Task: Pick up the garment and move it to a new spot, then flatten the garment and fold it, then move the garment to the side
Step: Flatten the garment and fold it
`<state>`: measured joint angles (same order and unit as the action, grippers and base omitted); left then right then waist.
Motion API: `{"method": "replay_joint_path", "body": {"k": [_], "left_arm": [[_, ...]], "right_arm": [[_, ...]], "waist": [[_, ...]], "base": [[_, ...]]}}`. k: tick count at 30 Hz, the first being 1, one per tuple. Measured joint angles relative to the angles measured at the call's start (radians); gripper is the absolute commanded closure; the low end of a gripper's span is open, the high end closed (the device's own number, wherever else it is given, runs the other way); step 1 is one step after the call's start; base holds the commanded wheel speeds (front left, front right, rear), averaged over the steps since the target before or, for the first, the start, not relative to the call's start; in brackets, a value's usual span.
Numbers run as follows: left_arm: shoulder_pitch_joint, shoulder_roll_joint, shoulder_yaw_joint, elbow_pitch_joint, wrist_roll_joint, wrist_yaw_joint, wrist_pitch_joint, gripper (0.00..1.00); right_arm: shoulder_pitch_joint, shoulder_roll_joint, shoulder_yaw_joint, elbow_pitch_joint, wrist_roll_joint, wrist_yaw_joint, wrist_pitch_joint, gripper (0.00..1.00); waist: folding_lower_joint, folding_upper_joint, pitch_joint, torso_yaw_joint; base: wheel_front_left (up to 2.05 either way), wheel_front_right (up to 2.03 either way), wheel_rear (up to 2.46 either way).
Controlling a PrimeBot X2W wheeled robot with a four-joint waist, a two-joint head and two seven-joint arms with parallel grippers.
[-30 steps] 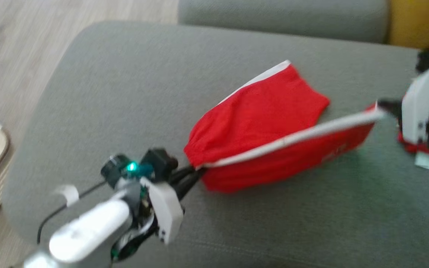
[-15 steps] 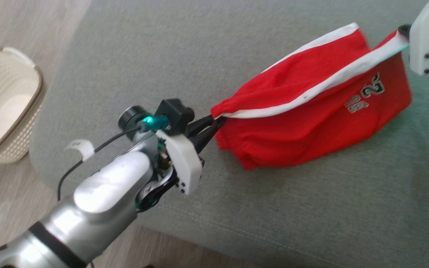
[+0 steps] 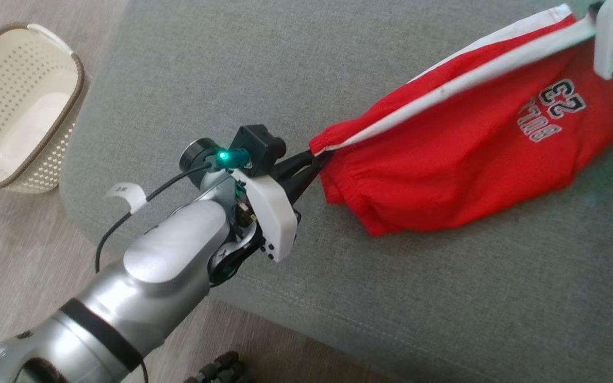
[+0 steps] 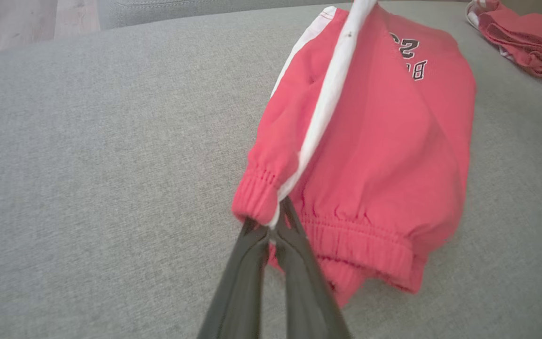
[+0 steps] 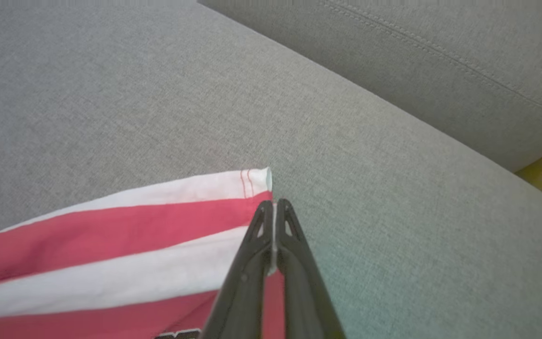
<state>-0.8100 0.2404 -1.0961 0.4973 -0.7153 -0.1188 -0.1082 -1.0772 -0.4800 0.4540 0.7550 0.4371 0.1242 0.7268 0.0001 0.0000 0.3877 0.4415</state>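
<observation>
We take the sofa cushion (image 3: 445, 298) as our reference ground. The garment (image 3: 461, 154), red shorts with a printed number, hangs over the middle of the cushion, strung by its upper edge between the two arms. Its sagging lower fold appears to touch the cushion, though we cannot confirm contact along the whole length. A pale basket (image 3: 40, 173) stands on the floor beyond the cushion's left corner, well apart from the work.

The left end effector (image 3: 314, 159) is clenched on the elastic waistband (image 4: 355, 240) where the stripe meets it, on the side toward the cushion's front edge. The right end effector (image 5: 273, 207) is clenched on the striped edge just short of the hem corner (image 5: 254, 181), farther in toward the cushion's back.

The white stripe (image 3: 461, 85) runs taut between the two grips and marks the garment's long axis, slanting across the cushion from front-left to back-right.

We judge the carrying step to be in hand. Neither arm is the nearer, since each holds one end. The coming placement therefore turns on both travelling together, square to that axis, lest the stripe slacken or the cloth twist before it meets the cushion.
</observation>
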Motion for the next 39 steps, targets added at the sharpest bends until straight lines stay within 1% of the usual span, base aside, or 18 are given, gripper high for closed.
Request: {"method": "replay_joint_path", "body": {"k": [12, 13, 14, 15, 18, 22, 26, 29, 30, 32, 35, 39], "left_arm": [[-0.058, -0.057, -0.021, 0.091, -0.020, -0.006, -0.045, 1.00], [-0.062, -0.061, -0.022, 0.099, -0.022, -0.006, -0.051, 1.00], [-0.067, -0.063, -0.023, 0.109, -0.022, -0.006, -0.059, 0.55], [-0.073, -0.065, -0.026, 0.123, -0.017, -0.006, -0.066, 0.00], [-0.084, -0.071, -0.026, 0.160, -0.015, -0.006, -0.079, 0.00], [-0.082, -0.075, -0.017, 0.191, -0.019, -0.004, -0.098, 0.00], [-0.074, -0.070, 0.046, 0.216, -0.046, 0.032, -0.130, 0.00], [-0.050, -0.060, 0.132, 0.209, -0.072, 0.076, -0.141, 0.00], [-0.035, -0.053, 0.169, 0.195, -0.075, 0.093, -0.141, 0.00], [0.004, -0.035, 0.259, 0.136, -0.070, 0.121, -0.141, 0.00], [0.077, -0.014, 0.371, 0.033, 0.000, 0.165, -0.141, 0.00], [0.219, -0.023, 0.514, -0.088, 0.067, 0.199, -0.141, 0.00]], "right_arm": [[-0.075, 0.003, 0.044, 0.102, -0.027, 0.000, -0.153, 1.00], [-0.078, 0.002, 0.063, 0.102, -0.041, 0.000, -0.179, 0.69], [-0.081, 0.002, 0.079, 0.103, -0.052, 0.000, -0.200, 0.00], [-0.082, 0.004, 0.085, 0.105, -0.054, 0.000, -0.222, 0.00], [-0.082, 0.020, 0.084, 0.132, -0.034, 0.000, -0.277, 0.00], [-0.082, 0.021, 0.100, 0.166, -0.044, 0.000, -0.309, 0.00], [-0.079, 0.031, 0.085, 0.181, -0.032, 0.000, -0.413, 0.00], [-0.057, 0.056, 0.072, 0.155, -0.001, 0.000, -0.527, 0.00], [-0.042, 0.065, 0.068, 0.140, 0.010, 0.000, -0.567, 0.00], [-0.002, 0.073, 0.096, 0.098, 0.015, 0.000, -0.635, 0.00], [0.079, 0.073, 0.119, 0.053, 0.019, 0.000, -0.726, 0.00], [0.152, 0.071, 0.100, 0.005, 0.014, 0.000, -0.838, 0.00]], "waist": [[0.0001, 0.0000, 0.049, 0.024], [0.0000, 0.0000, 0.053, 0.026], [0.0000, 0.0000, 0.057, 0.027], [0.0000, 0.0000, 0.060, 0.027], [0.0001, 0.0000, 0.062, 0.023], [0.0000, 0.0000, 0.051, 0.013], [0.0000, 0.0000, 0.022, -0.007], [0.0000, 0.0000, -0.009, -0.026], [0.0000, 0.0000, -0.021, -0.033], [-0.0001, 0.0000, -0.044, -0.050], [-0.0001, 0.0000, -0.083, -0.076], [-0.0001, 0.0000, -0.129, -0.116]], "base": [[0.00, 0.00, 0.00], [0.00, 0.00, 0.00], [0.00, 0.00, 0.00], [0.00, 0.00, 0.00], [0.00, 0.00, 0.00], [0.00, 0.00, 0.00], [0.00, 0.00, 0.00], [0.00, 0.00, 0.00], [0.00, 0.00, 0.00], [0.00, 0.00, 0.00], [0.00, 0.00, 0.00], [0.00, 0.00, 0.00]]}}
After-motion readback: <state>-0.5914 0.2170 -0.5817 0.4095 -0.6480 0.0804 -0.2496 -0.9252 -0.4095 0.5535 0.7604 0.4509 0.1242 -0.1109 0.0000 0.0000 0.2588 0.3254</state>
